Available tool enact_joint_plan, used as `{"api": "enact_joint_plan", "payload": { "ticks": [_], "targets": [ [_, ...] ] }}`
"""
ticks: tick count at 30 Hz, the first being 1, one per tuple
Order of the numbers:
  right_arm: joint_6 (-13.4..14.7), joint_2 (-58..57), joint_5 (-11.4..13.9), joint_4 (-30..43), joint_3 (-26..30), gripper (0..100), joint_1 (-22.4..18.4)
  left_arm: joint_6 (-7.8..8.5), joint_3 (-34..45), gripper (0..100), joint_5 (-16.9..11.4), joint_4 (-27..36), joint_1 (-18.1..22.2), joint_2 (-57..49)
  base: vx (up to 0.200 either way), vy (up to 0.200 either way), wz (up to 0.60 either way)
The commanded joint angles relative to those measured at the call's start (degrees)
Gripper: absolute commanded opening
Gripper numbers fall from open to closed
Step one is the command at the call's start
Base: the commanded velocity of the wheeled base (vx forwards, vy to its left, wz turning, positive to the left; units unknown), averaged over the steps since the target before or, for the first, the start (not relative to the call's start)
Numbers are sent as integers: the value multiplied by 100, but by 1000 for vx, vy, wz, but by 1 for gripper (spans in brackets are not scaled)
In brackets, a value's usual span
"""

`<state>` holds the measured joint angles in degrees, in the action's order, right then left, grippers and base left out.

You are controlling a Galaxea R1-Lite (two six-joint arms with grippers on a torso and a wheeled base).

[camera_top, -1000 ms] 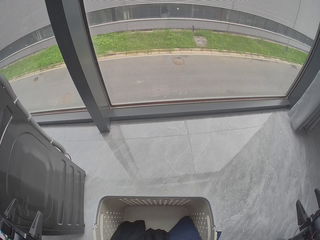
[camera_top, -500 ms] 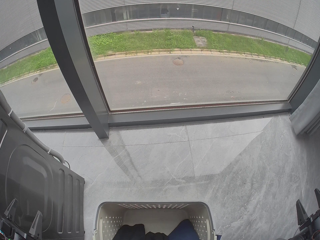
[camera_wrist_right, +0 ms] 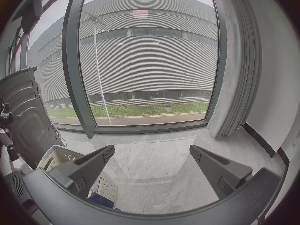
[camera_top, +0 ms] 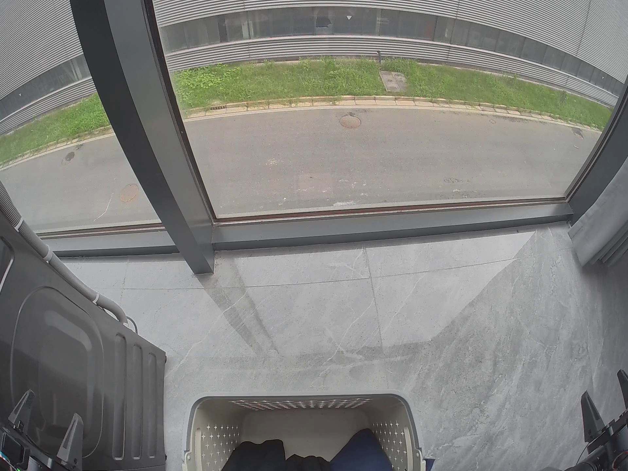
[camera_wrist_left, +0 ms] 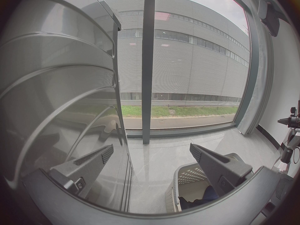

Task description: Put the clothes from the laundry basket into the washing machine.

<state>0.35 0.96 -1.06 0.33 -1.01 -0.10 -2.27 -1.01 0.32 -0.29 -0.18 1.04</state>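
Our left claw (camera_wrist_left: 150,147) hangs low at the near left with its jaws apart and nothing between them, close against the ribbed dark-grey panel of the washer (camera_top: 78,361). Our right claw (camera_wrist_right: 151,147) sits at the near right over the floor (camera_top: 327,309), its jaws also apart and empty. Between the two, nearest to us, the basket (camera_top: 196,426) stands on the floor just right of the washer, and the clothes are in it. We see a black piece (camera_top: 261,456) on the left and a dark blue piece (camera_top: 363,453) on the right, bunched together and touching, low against the pale perforated walls. We judge them soft, limp and light. They should give no resistance to the jaws, but they will sag, trail and may drag a neighbour along when lifted. We would take hold at the highest crumpled fold of one piece, biting deep into the bunch rather than nipping a thin edge. We would keep clear of the basket wall, where the holes could catch a fingertip. Neither piece looks fragile or slippery; the fabric looks matte, and we cannot tell what garments they are. A hose (camera_top: 65,276) runs along the washer's panel, and we cannot tell which face carries the door. Farther off are the window (camera_top: 360,152) and, far right, a curtain (camera_top: 602,224).
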Motion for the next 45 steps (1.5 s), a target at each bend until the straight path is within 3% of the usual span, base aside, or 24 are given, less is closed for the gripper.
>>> {"api": "enact_joint_plan", "payload": {
  "ticks": [1, 19, 45],
  "targets": [
    [0, -44, 1, 2, 92, 100, 1, -2, 101, 100, 3, 3, 1, -104, 0, 0, 0],
    [0, -44, 1, 2, 84, 100, 1, -2, 101, 100, 3, -6, 1, -104, 0, 0, 0],
    [0, -44, 1, 2, 92, 100, 1, -2, 101, 100, 3, -6, 1, -104, -200, 0, 0]
  ]
}}
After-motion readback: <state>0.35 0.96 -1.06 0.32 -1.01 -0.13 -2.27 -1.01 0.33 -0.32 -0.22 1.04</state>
